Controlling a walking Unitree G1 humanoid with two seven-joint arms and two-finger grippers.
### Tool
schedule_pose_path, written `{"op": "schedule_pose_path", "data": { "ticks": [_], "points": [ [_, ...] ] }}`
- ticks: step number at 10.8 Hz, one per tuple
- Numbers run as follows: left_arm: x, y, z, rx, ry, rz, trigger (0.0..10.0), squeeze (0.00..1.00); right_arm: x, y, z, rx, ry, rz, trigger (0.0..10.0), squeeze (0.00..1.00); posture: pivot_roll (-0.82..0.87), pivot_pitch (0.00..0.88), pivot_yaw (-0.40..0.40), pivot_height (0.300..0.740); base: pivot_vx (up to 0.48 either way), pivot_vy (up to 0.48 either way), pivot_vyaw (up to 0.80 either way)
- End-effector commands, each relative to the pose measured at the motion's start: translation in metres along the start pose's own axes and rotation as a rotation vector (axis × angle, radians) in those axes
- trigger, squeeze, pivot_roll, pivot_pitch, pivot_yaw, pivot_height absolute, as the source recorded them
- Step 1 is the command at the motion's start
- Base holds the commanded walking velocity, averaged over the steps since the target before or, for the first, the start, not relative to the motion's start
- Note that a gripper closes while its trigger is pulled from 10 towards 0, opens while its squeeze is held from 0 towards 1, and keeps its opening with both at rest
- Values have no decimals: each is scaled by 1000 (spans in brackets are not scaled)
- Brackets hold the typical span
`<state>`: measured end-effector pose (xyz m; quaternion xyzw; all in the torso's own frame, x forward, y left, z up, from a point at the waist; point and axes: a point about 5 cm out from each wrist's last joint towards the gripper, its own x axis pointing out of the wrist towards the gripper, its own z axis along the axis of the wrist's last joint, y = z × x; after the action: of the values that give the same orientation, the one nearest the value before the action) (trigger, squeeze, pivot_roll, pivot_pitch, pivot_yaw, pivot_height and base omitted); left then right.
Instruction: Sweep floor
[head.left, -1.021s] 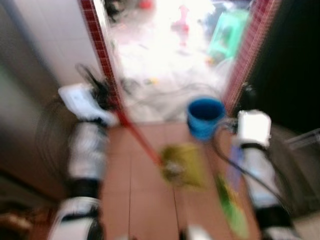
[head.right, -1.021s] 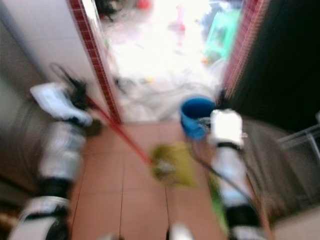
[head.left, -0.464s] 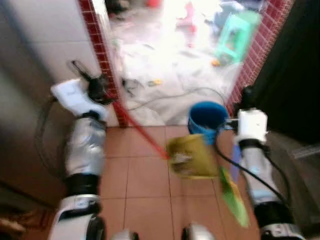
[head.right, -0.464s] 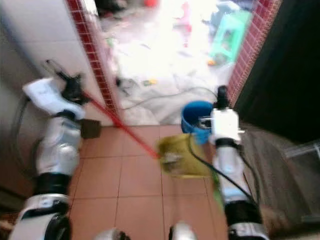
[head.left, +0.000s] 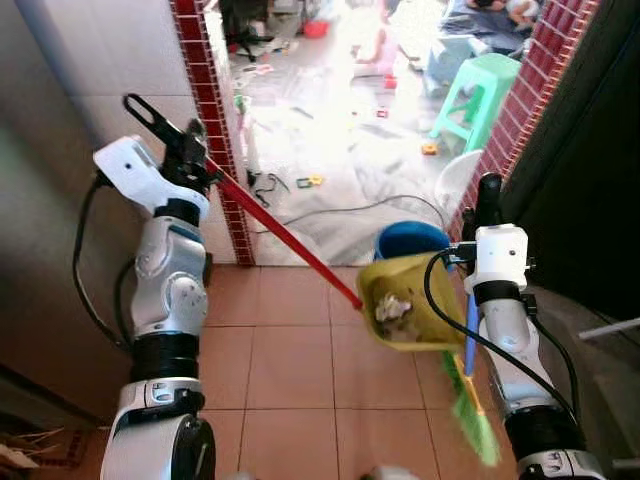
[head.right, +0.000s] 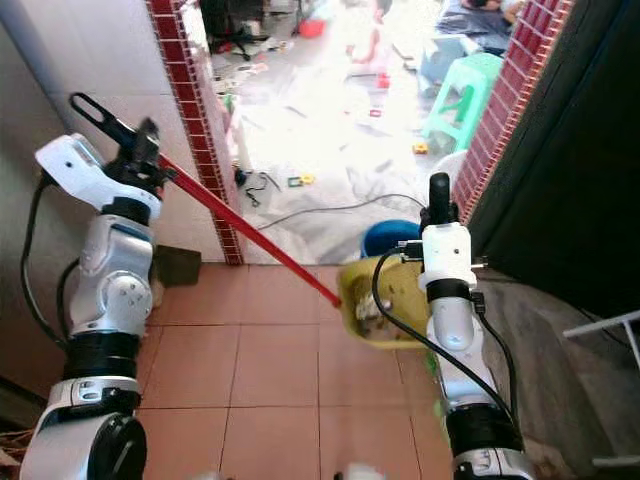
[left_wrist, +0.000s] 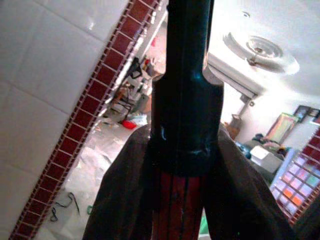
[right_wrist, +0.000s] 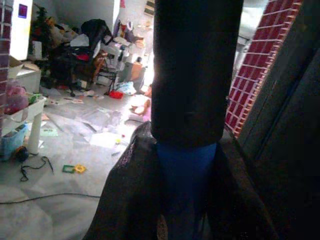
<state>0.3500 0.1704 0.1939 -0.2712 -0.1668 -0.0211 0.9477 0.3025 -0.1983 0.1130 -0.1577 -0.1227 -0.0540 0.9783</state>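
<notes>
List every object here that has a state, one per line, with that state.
Yellow dustpan: lifted off the floor, holding a clump of debris.
Red dustpan handle: gripped by the left hand, slanting down to the pan.
Broom: blue handle gripped by the right hand, green bristles hanging down.
Blue bucket: upright, open-topped, behind the dustpan.
Green stool: standing upright.

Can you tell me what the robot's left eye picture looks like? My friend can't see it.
The left gripper holds a long red handle carrying a yellow plastic dustpan with a clump of dirt inside, lifted over brown floor tiles. The right gripper holds a blue-handled broom with green bristles. Behind them stand a round blue bucket and a bright, littered room with a green plastic stool.
</notes>
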Motion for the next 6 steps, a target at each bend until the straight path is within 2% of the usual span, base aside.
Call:
{"op": "schedule_pose_path", "data": {
  "ticks": [1,4,6],
  "points": [
    [9,-12,23,-33,-96,-35,10000,0,5,1,8,-12,-48,8,10000,0,-104,0,10,740,480,0,0],
    [9,-11,22,-34,-86,-35,10000,0,6,2,7,6,-34,4,10000,0,-105,0,12,740,480,0,0],
    [8,-12,22,-33,-80,-36,10000,0,5,4,7,6,-39,6,10000,0,-101,0,16,740,480,0,-781]
  ]
}}
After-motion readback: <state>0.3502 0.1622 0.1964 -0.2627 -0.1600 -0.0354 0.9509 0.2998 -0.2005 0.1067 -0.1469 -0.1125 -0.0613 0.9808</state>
